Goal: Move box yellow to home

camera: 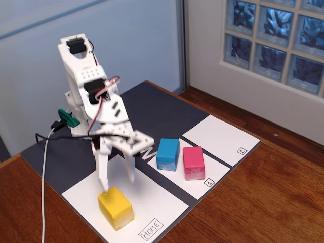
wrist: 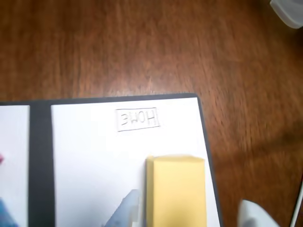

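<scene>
Wrist view: yellow box (wrist: 176,191) lies on home (wrist: 94,156) between the wide-spread hand (wrist: 189,215).

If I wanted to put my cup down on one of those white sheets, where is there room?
The sheet marked 2 is wholly bare. The Home sheet has a free strip between the yellow block and the dark gap, but the open tool hangs over its back part. The sheet marked 1 is crowded by the blue block and pink block.
</scene>
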